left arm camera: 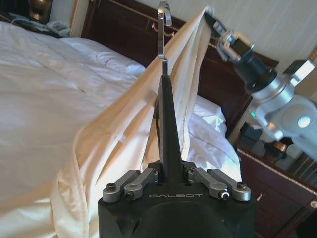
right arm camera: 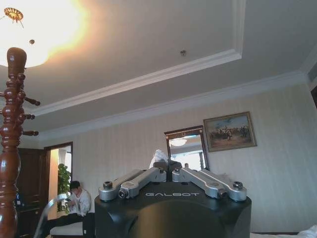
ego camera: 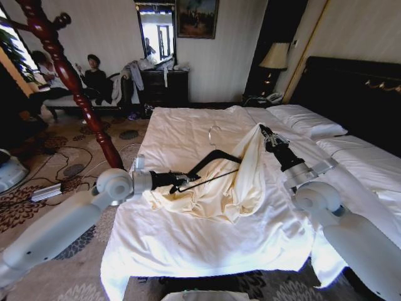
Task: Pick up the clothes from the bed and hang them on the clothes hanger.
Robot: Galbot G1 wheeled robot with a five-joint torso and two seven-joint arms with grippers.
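Above bed: right gripper pinched shut on raised clothes; left gripper clamps clothes hanger, one arm apparently under cloth. Pickup done; threading unfinished, hanging remains

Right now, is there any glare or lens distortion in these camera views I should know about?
Right wrist view: a ceiling light blows out the upper corner with glare. Head view: wide-angle lens bends the coat stand and bed edges. Left wrist view: evenly lit, the hanger and clothes sharp.
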